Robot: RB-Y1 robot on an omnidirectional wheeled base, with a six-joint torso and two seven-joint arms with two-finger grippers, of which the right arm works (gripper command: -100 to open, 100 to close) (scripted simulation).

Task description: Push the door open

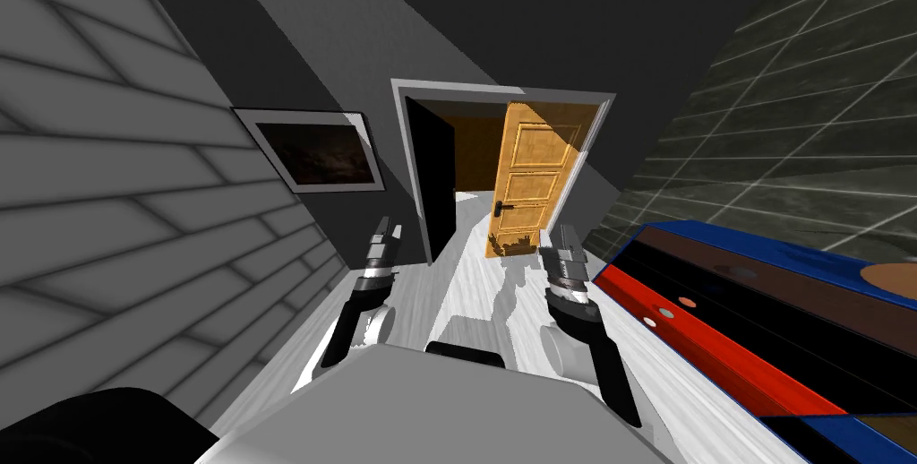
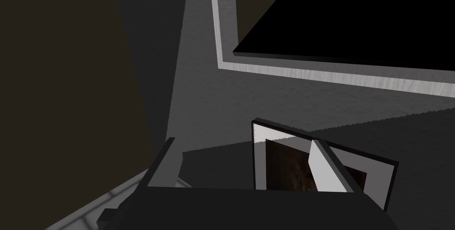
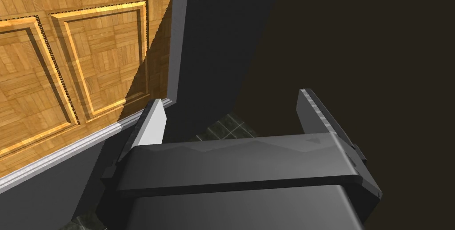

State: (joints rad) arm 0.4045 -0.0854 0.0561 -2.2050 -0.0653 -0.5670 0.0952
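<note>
An orange wooden panelled door (image 1: 528,176) with a dark lever handle (image 1: 501,208) stands ajar in a grey frame (image 1: 407,91), swung away from me on its right-hand side. A black area fills the opening's left part. My right gripper (image 1: 562,236) is open, raised in front of the door's lower edge and still short of it. In the right wrist view the door's panels (image 3: 66,63) and the frame's edge (image 3: 175,41) lie beyond that gripper (image 3: 231,107). My left gripper (image 1: 387,230) is open too, left of the doorway, near the wall.
A framed dark picture (image 1: 313,152) hangs on the grey wall left of the doorway, seen also past the left gripper (image 2: 242,160). A long red, blue and black piece of furniture (image 1: 743,315) runs along my right. A brick-patterned wall (image 1: 107,172) closes in on my left.
</note>
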